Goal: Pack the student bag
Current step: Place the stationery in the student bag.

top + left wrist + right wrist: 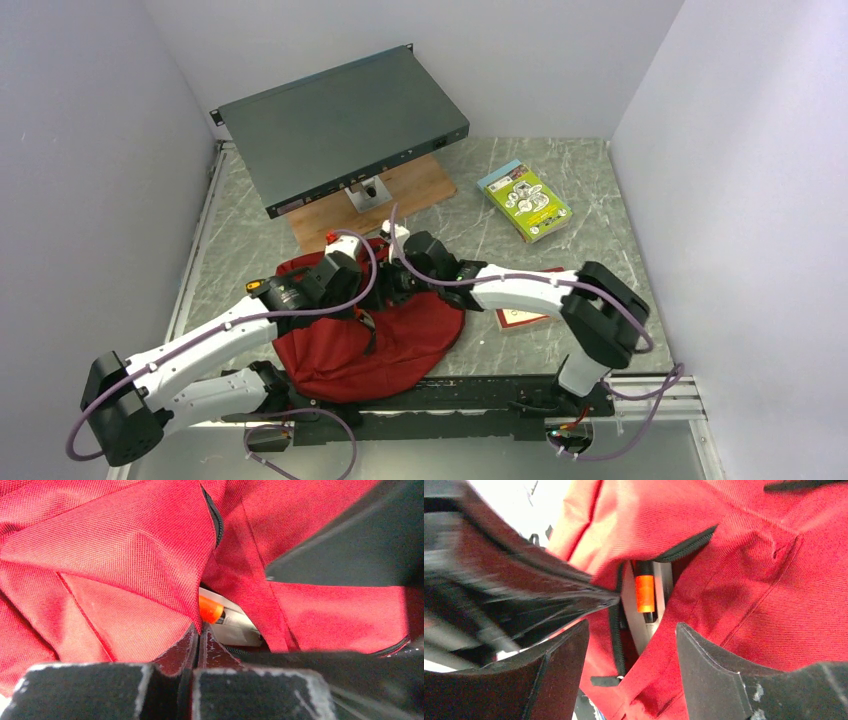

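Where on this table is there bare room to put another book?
Bare marble tabletop lies between the wooden board and the green paperback book, also left of the dark red fabric backpack. Crowded: the backpack's right side, beside the red-and-white book.

Coarse woven matt red cloth student bag [400, 345], matt grey metal rack unit [340, 130], smooth wooden board [420, 187]

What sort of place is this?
Probably a robot lab test cell: plain white walls box in a stone-patterned table, the left arm and right arm are bolted to its near edge, and a rack unit stands beyond the bag.
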Robot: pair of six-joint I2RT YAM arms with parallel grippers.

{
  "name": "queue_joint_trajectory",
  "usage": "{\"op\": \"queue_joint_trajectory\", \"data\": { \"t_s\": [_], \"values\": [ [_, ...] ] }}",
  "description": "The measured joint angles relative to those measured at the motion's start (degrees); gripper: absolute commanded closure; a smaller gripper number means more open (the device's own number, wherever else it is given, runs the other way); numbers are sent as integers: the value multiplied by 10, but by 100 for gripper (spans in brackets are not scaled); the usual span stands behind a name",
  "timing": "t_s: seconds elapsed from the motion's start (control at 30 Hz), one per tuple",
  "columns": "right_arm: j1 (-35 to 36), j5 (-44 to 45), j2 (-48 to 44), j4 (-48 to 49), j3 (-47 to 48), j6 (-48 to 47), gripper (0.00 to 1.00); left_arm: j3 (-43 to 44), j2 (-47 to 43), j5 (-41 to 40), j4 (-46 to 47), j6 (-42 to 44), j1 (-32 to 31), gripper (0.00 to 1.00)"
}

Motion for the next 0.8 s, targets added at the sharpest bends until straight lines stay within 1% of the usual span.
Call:
{"op": "queue_joint_trajectory", "data": {
  "t_s": [0.07,0.17,0.33,0.4,0.57,0.8],
  "values": [
    [0,4,-34,-17,-2,-20,33,0,5,0,1,0,0,96],
    [0,3,-69,-23,-10,-43,33,0,10,0,1,0,0,95],
    [5,5,-88,-22,-56,-52,34,0,10,0,1,0,0,98],
    [11,11,-83,-25,-70,-50,36,0,10,0,1,0,0,100],
    [20,26,-47,-20,-67,-35,43,0,10,1,1,-2,0,100],
    [21,44,29,-33,-6,-31,51,-2,10,4,3,-5,0,100]
  ]
}}
